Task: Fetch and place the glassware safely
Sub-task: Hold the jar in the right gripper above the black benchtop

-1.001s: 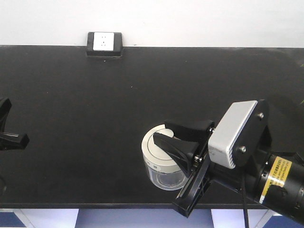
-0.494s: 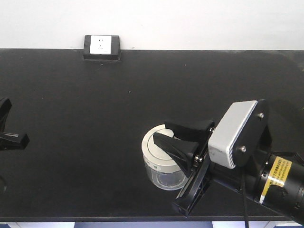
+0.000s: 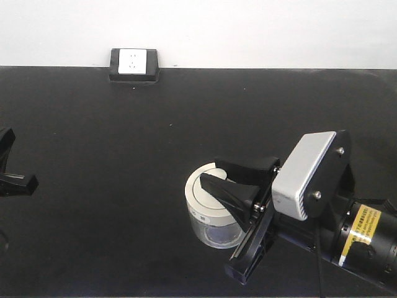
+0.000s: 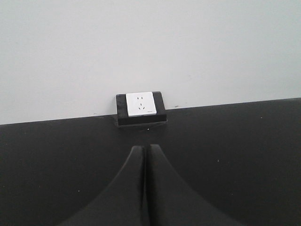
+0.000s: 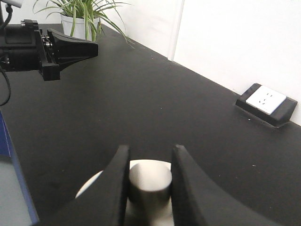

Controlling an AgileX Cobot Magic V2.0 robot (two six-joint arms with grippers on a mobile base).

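Eyes on the front view first: the glass jar (image 3: 214, 231) hangs upright above the black table (image 3: 124, 124), right of centre and close to the near edge, with its cream lid (image 3: 195, 202) on. The right gripper (image 3: 211, 172) reaches in from the right, its dark fingers (image 3: 232, 192) lying across the top of the lid. From here we cannot see what they bite on.

Over to the right wrist camera, and there it is: both fingers are clamped against the sides of the lid's round knob (image 5: 149, 181), one on each side, touching it. A sliver of lid shows at lower left. This view also gives us a potted plant (image 5: 84, 14) at the table's far corner, which the front view misses.

The left gripper (image 3: 15, 180) sits at the left edge, well apart from the jar, and there we can't judge its jaws. The left wrist camera settles it: the two fingers are pressed together along one thin seam, nothing between them, pointing at the wall socket (image 4: 140, 103) at the back of the table.
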